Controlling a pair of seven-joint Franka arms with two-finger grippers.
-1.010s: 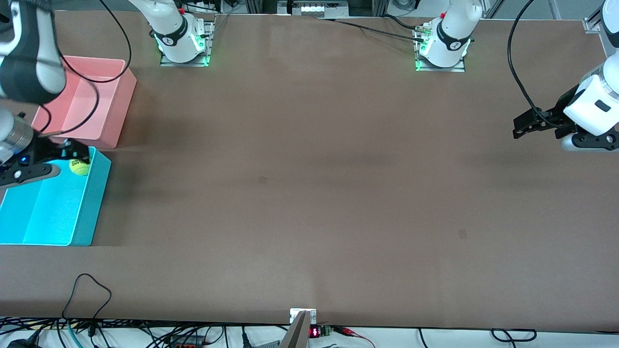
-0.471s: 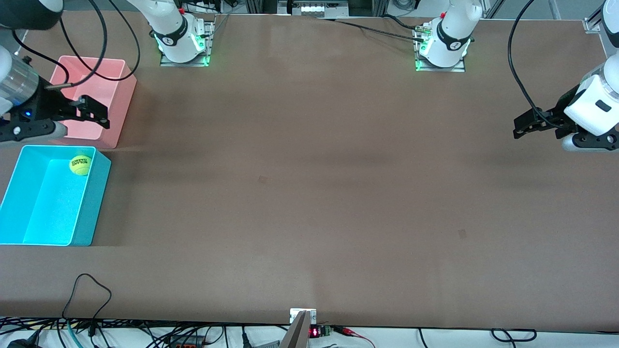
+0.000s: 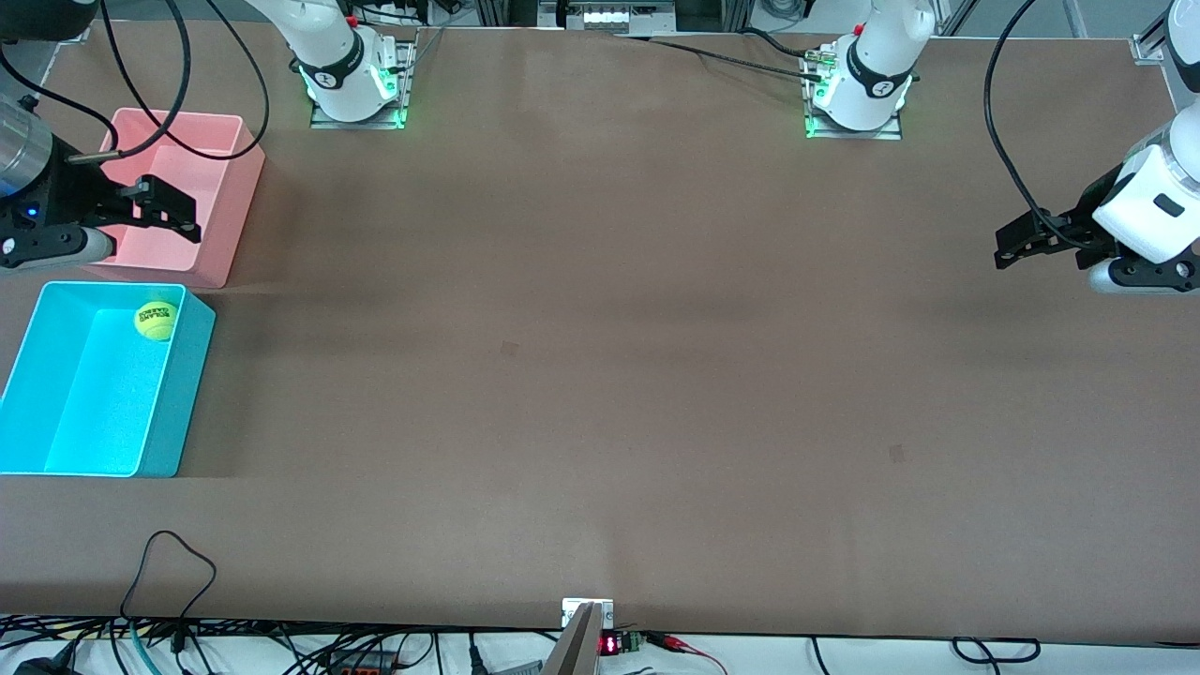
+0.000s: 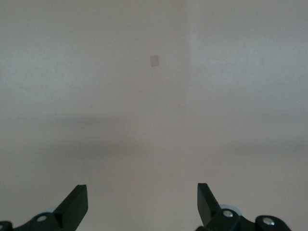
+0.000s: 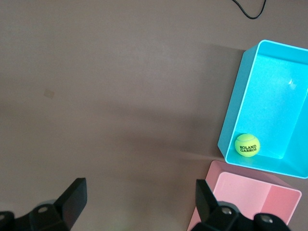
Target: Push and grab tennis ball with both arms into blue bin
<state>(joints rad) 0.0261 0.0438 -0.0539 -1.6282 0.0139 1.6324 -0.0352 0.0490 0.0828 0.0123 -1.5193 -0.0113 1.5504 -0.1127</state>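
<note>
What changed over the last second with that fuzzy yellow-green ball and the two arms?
The right gripper rose, already open, from the fuzzy yellow-green tennis ball in the cyan plastic bin and now hangs open over the pink plastic bin. The ball, both bins and the waiting left gripper stayed put.

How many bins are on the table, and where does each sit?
2. The blue bin sits at the right arm's end of the table, with the tennis ball in it. The pink bin sits beside it, farther from the front camera. None appears hidden.
</note>
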